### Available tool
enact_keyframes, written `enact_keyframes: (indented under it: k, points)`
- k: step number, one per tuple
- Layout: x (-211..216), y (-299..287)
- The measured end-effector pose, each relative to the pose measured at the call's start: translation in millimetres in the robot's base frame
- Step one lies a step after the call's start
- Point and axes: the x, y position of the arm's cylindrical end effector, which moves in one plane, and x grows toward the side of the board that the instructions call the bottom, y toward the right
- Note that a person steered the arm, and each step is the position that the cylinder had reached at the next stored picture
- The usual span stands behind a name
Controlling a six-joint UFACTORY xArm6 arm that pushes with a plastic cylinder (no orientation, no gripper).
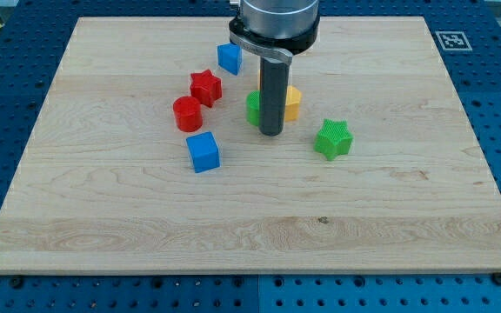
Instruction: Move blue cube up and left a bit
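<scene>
Camera view: pale wooden bench on a blue perforated base, with a black-and-white marker tag at the bench's top right corner.

Dark straight rod hanging down from the arm's grey metal collar at the view's top centre. My tip down at the bench surface, about mid-bench, slightly toward the view's top. No fingers on this arm, only the rod, so nothing released, clenched or grasped.

One blue cube and one blue triangular block on show; the cube is the one the task means. Lower blue cube left of and a little below my tip, clearly apart from it, standing alone. Upper blue triangular block near the view's top, just left of the collar, well above my tip.

Red star between the blue triangular block and the blue cube, with a red cylinder just below and left of it, close beside or touching. Lower blue cube just under the red cylinder, a small gap between them.

Green block right against the rod's left side, partly hidden behind it; shape unclear. Yellow block against the rod's right side, also partly hidden. Green star to the right of my tip and slightly lower, apart from it and from the other blocks.
</scene>
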Motion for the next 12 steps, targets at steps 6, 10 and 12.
enact_keyframes:
  k: [6, 10, 12]
  points:
    - [64.8, -81.7]
    - [73.1, -85.9]
    - [73.1, -53.9]
